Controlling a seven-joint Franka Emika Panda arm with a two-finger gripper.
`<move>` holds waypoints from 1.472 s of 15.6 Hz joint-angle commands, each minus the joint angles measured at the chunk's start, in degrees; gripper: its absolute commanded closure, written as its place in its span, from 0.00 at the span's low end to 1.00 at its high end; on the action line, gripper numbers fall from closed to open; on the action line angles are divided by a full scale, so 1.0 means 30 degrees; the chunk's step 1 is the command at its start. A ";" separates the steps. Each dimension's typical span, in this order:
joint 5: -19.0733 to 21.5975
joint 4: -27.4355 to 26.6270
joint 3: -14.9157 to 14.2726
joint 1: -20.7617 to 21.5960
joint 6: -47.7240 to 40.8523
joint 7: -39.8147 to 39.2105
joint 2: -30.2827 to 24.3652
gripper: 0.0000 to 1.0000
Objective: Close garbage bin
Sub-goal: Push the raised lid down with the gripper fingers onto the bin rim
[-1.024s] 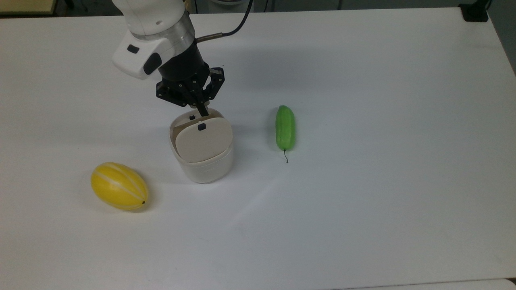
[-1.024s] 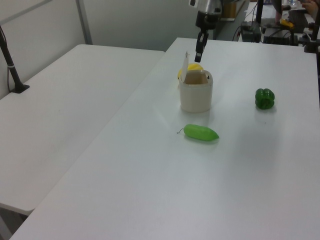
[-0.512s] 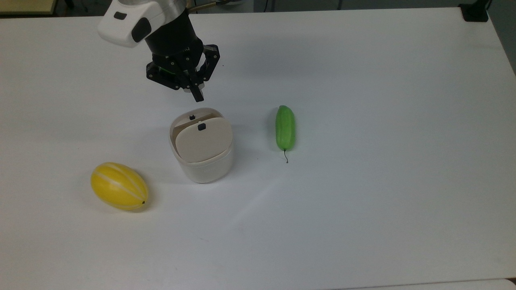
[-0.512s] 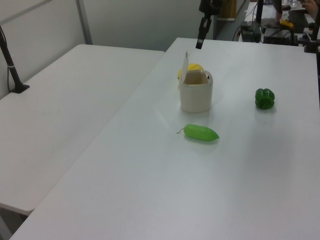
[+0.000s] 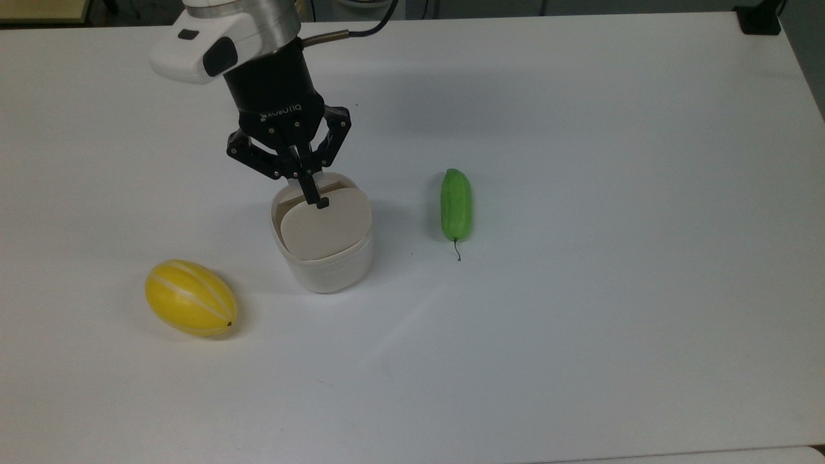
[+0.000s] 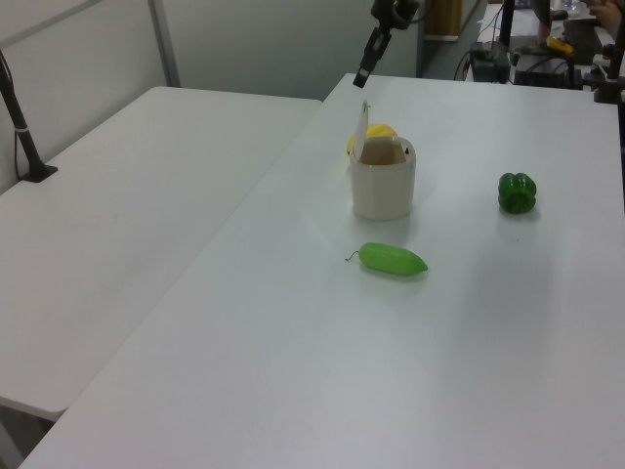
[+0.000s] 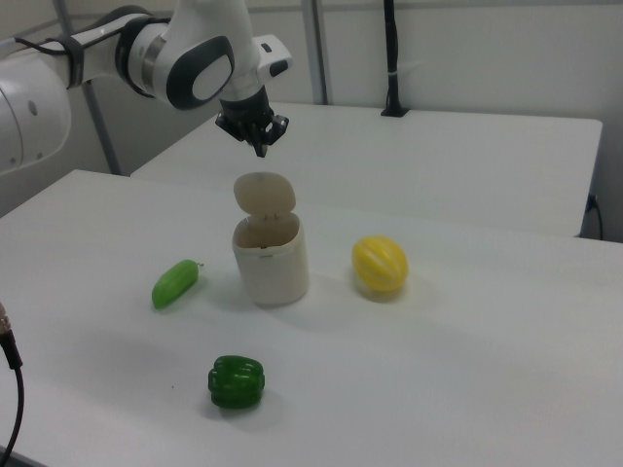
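gripper (image 7: pixel 260 148) hangs above the garbage bin's (image 7: pixel 272 258) upright lid (image 7: pixel 265 193).

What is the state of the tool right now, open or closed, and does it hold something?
Tool: closed, holding nothing, above the raised lid of the garbage bin.

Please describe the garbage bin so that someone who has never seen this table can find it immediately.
On the white table, look below the black gripper. The garbage bin stands between a green cucumber and a yellow melon. It is the one off-white tub, its beige lid raised upright; the other things are toy fruits and vegetables.
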 commanded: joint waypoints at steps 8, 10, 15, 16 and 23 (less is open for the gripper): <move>0.0094 -0.0428 -0.0452 0.0131 -0.1814 -0.2027 0.0203 1.00; 0.0094 -0.0457 -0.0686 0.0131 -0.3042 -0.2700 0.0203 1.00; -0.0900 -0.1684 -0.0716 0.0131 -0.3811 -0.3114 0.0232 1.00; -0.0960 -0.1832 -0.0687 0.0131 -0.3782 -0.3143 0.0232 1.00; -0.1779 -0.2477 -0.0716 0.0101 -0.3635 -0.3172 0.0994 1.00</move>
